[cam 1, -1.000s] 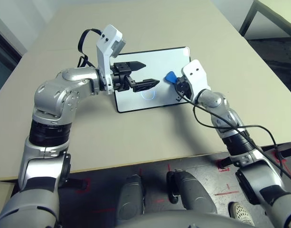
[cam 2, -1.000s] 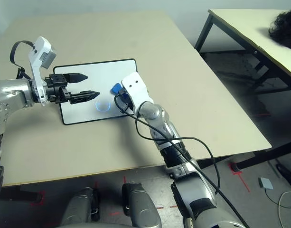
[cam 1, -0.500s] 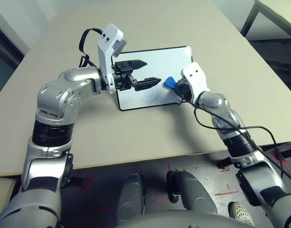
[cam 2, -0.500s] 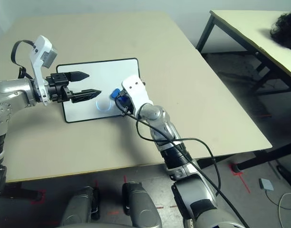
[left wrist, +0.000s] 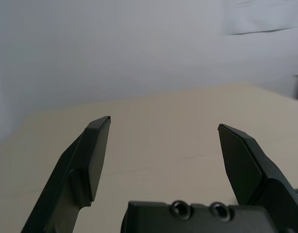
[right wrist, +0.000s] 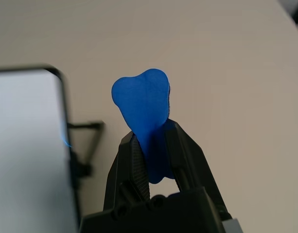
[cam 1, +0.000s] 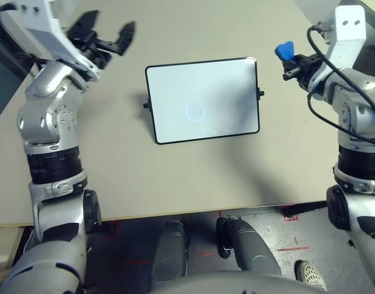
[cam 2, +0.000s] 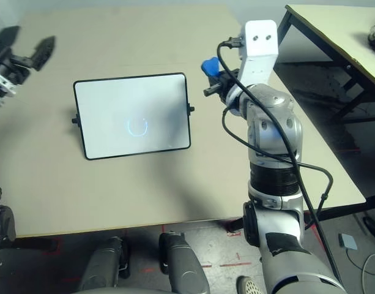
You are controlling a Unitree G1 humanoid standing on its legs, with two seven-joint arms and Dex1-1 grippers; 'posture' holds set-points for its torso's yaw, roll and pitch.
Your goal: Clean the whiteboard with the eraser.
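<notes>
- Two arms are up and spread wide, one off each side of the whiteboard (cam 1: 202, 101), and neither is touching it.
- My right gripper (right wrist: 153, 160) is clamped on the eraser (right wrist: 145, 114); the blue block stands up out of the pinch between the fingers, held in the air off the board's right edge.
- My left gripper (cam 1: 107, 37) is empty, its fingers (left wrist: 93, 155) splayed well apart, raised beyond the board's far left corner over bare table (cam 1: 193, 177).
- That whiteboard sits tilted on its stand in the middle of the table, and a faint blue curl of reflected light is on it near the centre, not ink, so I judge the cleaning is finished.
- Step in hand, as I read it: the eraser is lifted clear of the surface between strokes, or the wiping is over and I am carrying the eraser away; I cannot tell which.
- Next move, if the wiping is over, calls for keeping my right arm clear of the board and opening the gripper to put the eraser down.
- My left gripper need not come down on the board's frame to pin it if the wiping is over; for another stroke it could, since a light board may slide under the wipe.
</notes>
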